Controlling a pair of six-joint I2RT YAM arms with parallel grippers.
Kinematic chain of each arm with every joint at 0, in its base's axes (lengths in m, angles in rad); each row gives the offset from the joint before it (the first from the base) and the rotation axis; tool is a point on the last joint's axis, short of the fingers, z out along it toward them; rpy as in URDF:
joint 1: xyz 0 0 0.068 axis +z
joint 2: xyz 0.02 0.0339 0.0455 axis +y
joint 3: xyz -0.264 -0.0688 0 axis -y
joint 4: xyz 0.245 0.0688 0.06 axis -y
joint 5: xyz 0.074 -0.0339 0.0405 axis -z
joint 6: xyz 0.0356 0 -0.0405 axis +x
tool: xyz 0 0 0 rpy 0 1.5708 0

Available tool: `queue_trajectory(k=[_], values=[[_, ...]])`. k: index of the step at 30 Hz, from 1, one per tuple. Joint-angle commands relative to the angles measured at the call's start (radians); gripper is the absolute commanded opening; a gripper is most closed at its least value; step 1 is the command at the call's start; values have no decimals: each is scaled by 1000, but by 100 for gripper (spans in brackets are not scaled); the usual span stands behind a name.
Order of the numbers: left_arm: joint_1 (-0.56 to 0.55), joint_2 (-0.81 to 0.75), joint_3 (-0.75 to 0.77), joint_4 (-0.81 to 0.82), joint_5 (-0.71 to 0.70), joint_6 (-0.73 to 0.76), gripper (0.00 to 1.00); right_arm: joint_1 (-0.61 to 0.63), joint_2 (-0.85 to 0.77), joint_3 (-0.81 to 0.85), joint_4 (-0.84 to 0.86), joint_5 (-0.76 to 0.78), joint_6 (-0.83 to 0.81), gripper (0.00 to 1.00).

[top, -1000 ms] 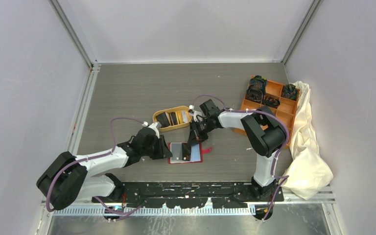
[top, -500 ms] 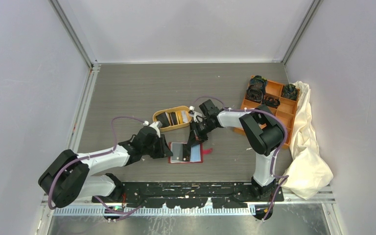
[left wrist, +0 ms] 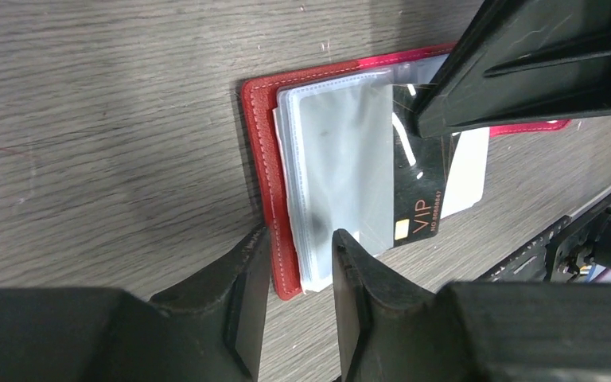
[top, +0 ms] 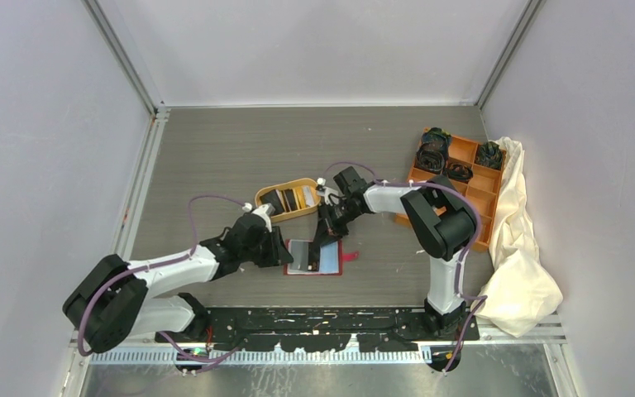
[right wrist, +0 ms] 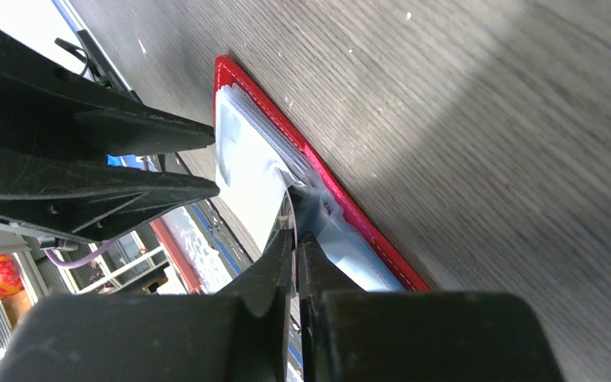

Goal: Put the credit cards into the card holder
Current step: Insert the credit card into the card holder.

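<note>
Pinching the black card [left wrist: 422,203] edge-on, my right pincer [right wrist: 293,237] is closed on it, the card partly inside a clear sleeve [left wrist: 342,167] of the red card holder [left wrist: 258,159] beneath. My left pincer [left wrist: 301,294] straddles the holder's corner; clamped or not, I can't tell.

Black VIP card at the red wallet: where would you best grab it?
Pinch the black plastic VIP card across its flat faces at the bare end away from its lettering, from above, where the right end effector sits: it is thin, and clear plastic sleeves overlap its inner edge.
</note>
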Motion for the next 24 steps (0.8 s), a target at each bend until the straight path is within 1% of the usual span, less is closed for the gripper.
queue_trajectory(k=[1, 5, 7, 9, 12, 15, 18, 21, 24], values=[[-7, -98, 36, -46, -70, 43, 36, 18, 40, 33, -2, 83, -25, 9], [-7, -180, 45, -94, -86, 64, 36, 18, 55, 46, -7, 68, -25, 11], [-22, -210, 60, -95, -31, 86, 38, 18, 58, 50, -12, 65, -29, 13], [-93, -228, 91, -115, -60, 114, 38, 18, 59, 52, -14, 60, -29, 14], [-221, -217, 149, -145, -167, 147, 38, 18, 63, 56, -18, 59, -32, 15], [-326, -157, 193, -143, -276, 129, 30, 18, 63, 57, -21, 61, -35, 14], [-419, -50, 272, -155, -392, 128, 24, 18, 64, 57, -22, 64, -37, 15], [-473, 79, 364, -199, -474, 127, 22, 18, 66, 57, -24, 66, -38, 15], [-496, 200, 447, -225, -498, 127, 21, 17, 66, 60, -28, 68, -41, 15]])
